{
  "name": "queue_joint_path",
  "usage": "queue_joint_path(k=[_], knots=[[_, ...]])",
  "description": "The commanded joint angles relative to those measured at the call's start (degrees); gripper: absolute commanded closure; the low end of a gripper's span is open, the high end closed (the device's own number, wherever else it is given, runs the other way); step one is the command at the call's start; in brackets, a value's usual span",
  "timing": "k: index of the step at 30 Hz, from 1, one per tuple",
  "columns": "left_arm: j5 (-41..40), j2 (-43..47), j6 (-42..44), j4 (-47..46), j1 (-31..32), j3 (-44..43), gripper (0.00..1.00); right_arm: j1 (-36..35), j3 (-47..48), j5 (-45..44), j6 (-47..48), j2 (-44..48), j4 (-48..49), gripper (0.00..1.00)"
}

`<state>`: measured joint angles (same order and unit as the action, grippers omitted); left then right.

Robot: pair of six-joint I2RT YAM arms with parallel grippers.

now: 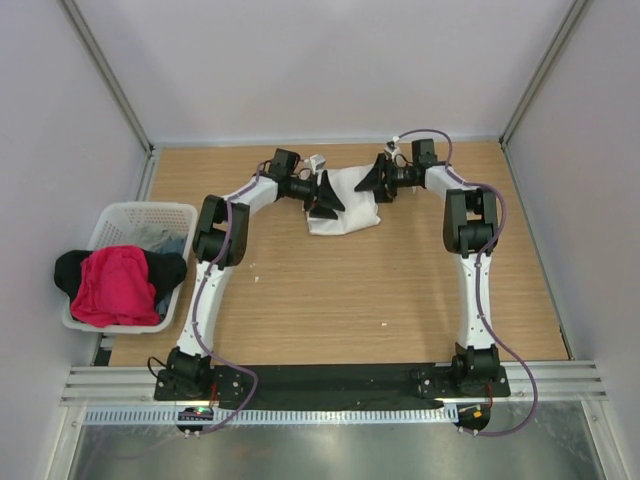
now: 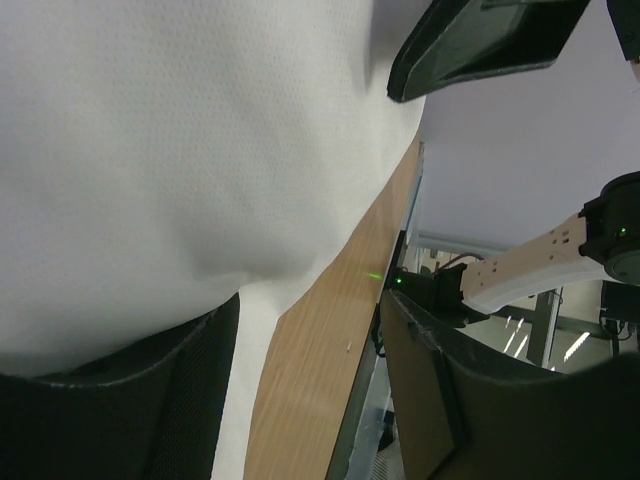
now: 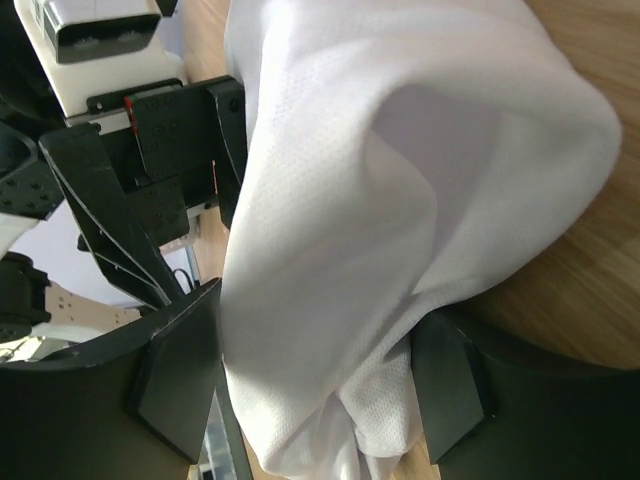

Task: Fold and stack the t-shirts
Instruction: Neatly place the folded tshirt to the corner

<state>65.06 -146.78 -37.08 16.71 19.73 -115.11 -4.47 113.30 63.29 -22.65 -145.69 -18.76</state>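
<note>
Arms (image 1: 222,235) outstretched; left pincer (image 1: 330,198), right pincer (image 1: 372,180) flank t-shirt (image 1: 352,212).

Lab test cell, plain walls (image 1: 320,60), aluminium rail (image 1: 560,380)

Wooden table (image 1: 350,290) enclosed on three sides by plain, pale grey-lilac walls (image 1: 330,70), with aluminium posts (image 1: 105,70) rising at the two rear corners. Aluminium rails (image 1: 560,380) span the near edge above a brushed metal sheet (image 1: 330,455). A white lattice basket (image 1: 150,208) sits at the table's left edge. Lighting is even and diffuse, casting only soft shadows.
</note>
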Motion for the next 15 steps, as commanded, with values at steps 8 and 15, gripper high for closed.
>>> queue_joint_path(k=[8,15], knots=[[0.25,1.94,0.78,0.43,-0.39,-0.29,0.41,-1.24,0.7,-9.85,10.34,0.93,-9.71,0.64],[0.33,3.78,2.36,1.57,-1.79,0.06,0.41,-1.86,2.79,-15.79,19.8,4.0,-16.8,0.92]])
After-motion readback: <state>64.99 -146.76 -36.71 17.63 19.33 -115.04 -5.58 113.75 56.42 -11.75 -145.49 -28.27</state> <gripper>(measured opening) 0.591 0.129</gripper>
